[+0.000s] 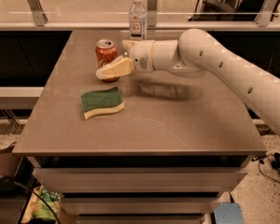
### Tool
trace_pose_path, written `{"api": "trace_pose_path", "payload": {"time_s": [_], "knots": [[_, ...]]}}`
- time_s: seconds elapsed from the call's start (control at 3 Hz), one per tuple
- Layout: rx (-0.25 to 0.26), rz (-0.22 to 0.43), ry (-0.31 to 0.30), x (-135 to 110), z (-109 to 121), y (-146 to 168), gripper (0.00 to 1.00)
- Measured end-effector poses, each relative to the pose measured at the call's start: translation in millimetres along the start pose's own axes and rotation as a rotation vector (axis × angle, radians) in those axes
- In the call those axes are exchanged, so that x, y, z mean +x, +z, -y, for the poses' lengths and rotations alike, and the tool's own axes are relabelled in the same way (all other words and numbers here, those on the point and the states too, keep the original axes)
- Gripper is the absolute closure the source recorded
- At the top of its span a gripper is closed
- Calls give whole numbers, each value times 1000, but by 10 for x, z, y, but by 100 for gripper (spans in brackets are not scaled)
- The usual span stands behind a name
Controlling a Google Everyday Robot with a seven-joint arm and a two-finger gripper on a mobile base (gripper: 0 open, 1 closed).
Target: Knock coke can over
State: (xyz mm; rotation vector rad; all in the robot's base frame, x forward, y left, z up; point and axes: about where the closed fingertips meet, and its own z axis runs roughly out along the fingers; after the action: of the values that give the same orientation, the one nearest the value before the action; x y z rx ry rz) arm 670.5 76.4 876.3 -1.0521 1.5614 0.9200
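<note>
Lying nearest on the tabletop (177, 134), toward its left side: a green-and-yellow sponge (101, 102), flat, touching nothing else. Farther back, just beyond the sponge: the pincer (113, 59), reaching in from the right on a white arm (233, 73), low over the surface. Open, with cream fingers (115, 68) spread, the near one crossing in front of the lower part of the coke can (105, 51), the far one showing just right of its rim. Standing upright at the pincer's left end, in the far left part of the tabletop: that red can, silver top up. Touching the near finger or merely overlapped by it: cannot tell. Farthest, at the far edge: a clear water bottle (137, 17), white-capped, upright, beyond and right of the can.
</note>
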Motion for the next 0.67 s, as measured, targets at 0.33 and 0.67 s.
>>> {"api": "trace_pose_path", "payload": {"time_s": [0.33,0.67], "knots": [[15,31,1,-7,9,51,0],[25,57,-2,-17,4,86,0]]}}
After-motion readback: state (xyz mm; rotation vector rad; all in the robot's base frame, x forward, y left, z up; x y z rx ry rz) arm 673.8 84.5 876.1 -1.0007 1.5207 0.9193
